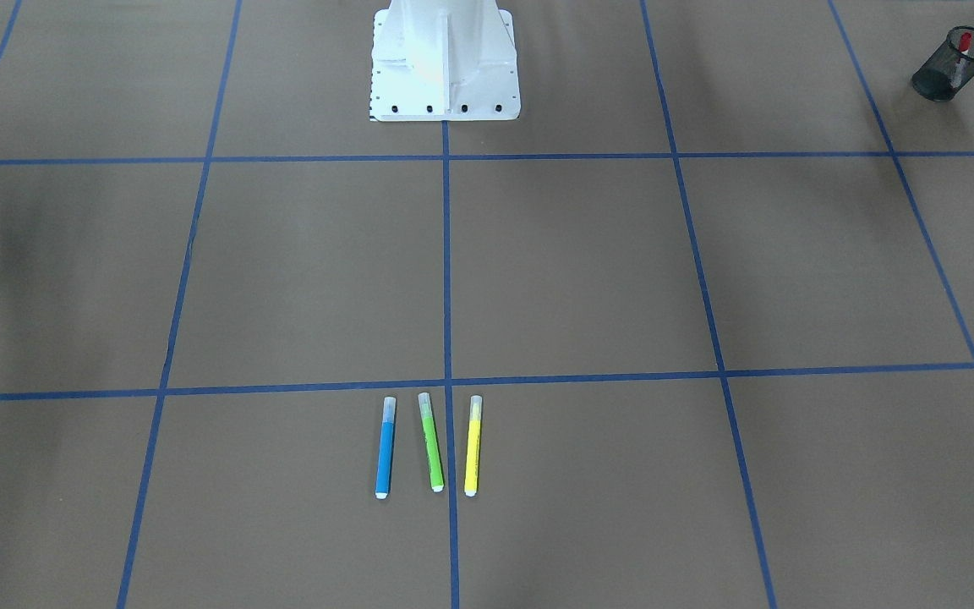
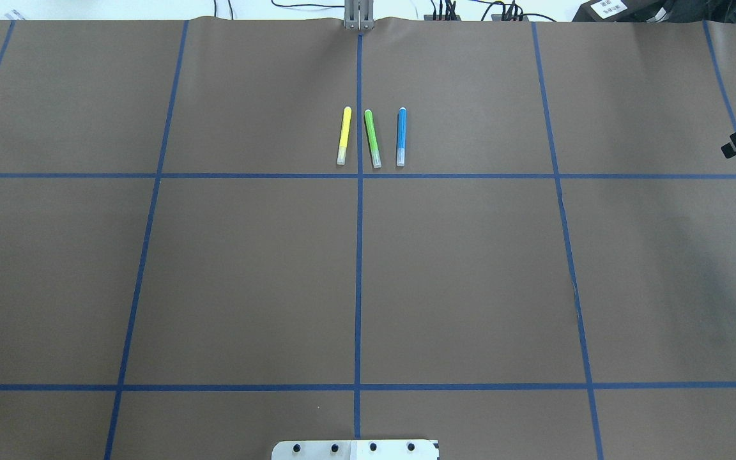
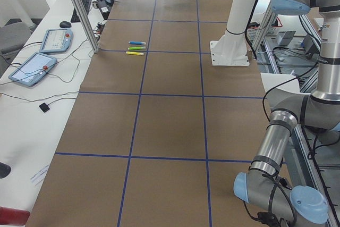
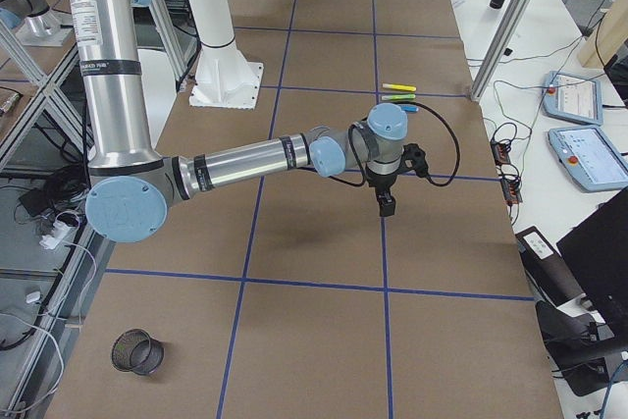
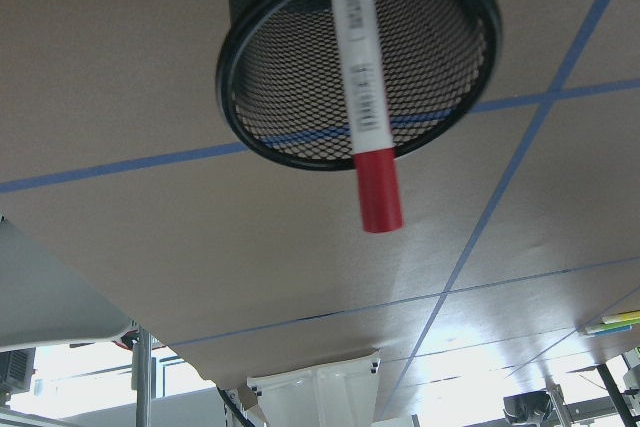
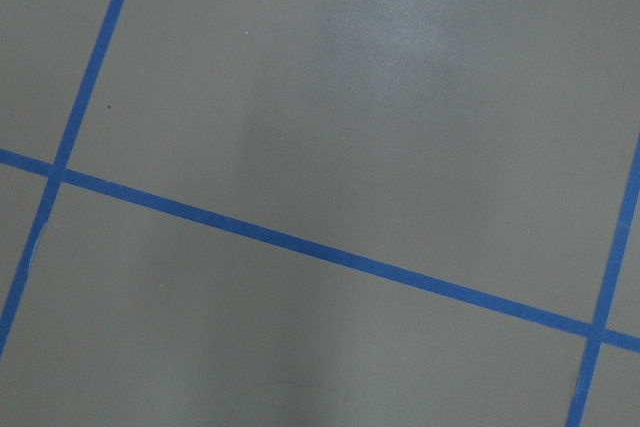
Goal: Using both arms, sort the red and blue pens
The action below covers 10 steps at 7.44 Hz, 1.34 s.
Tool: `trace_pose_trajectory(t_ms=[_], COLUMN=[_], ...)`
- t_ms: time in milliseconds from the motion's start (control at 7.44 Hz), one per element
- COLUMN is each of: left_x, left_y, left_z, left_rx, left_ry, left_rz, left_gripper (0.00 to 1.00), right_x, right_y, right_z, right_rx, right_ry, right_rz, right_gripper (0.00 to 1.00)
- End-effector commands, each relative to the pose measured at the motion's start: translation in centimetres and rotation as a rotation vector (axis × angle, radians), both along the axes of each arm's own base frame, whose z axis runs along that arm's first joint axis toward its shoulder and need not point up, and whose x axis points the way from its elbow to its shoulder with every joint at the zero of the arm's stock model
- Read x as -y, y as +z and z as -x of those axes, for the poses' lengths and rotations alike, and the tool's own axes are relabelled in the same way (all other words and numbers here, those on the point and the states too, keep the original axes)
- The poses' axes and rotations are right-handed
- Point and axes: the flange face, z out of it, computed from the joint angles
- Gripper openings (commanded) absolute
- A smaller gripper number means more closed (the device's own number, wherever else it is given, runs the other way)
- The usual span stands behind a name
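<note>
Red-capped pen: the white-barrelled pen with red cap and printed label (image 5: 360,77) stands tilted inside a black wire-mesh cup (image 5: 275,97). Its red end projects past the rim. The cup sits at the robot's left end of the brown paper-covered tabletop (image 1: 580,271).

Blue pen: the bright blue pen with translucent cap (image 1: 384,447) lies flat on the far side of the tabletop. It is parallel to a green marker (image 1: 431,441) and a yellow marker (image 1: 473,445), and no two of them touch. It is the one nearest the robot's right.

Left tool: its wrist camera looks into the cup but shows no fingers. The left arm (image 3: 276,136) is cut off at the frame's bottom edge, so the tool's state is unseen.

Right tool (image 4: 387,209): it hangs above bare paper on the outstretched right arm (image 4: 245,159), well apart from the pens. It appears only as a small dark shape, so I cannot tell whether its jaws are parted or closed.

A second mesh cup (image 4: 135,351) sits at the robot's right end, and it looks empty.
</note>
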Motion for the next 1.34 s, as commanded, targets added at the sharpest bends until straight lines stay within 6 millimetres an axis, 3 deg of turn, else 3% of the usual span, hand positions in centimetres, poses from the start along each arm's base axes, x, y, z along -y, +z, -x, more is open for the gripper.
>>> trace_pose_trajectory(t_ms=[0, 269, 537, 806, 1209], left_x=[3.2, 6.8, 11.9, 20.6, 30.0], left_y=[-0.2, -1.8, -6.1, -11.9, -19.9], left_z=[4.0, 8.2, 10.6, 9.2, 4.9], left_rx=[0.126, 0.317, 0.494, 0.607, 0.776], left_ry=[-0.003, 0.006, 0.088, 0.161, 0.301], left_rz=[-0.135, -0.315, -0.494, -0.703, -1.02], left_gripper=[1.0, 1.0, 1.0, 1.0, 1.0], right_x=[0.0, 0.0, 0.0, 0.0, -0.1], right_y=[0.0, 0.0, -0.1, 0.0, -0.1], right_z=[0.1, 0.2, 0.4, 0.6, 0.9], right_rx=[0.0, 0.0, 0.001, 0.0, 0.001], right_ry=[0.0, -0.001, -0.005, -0.008, -0.014], right_rz=[0.003, 0.003, 0.002, 0.004, 0.002], right_gripper=[1.0, 1.0, 1.0, 1.0, 1.0])
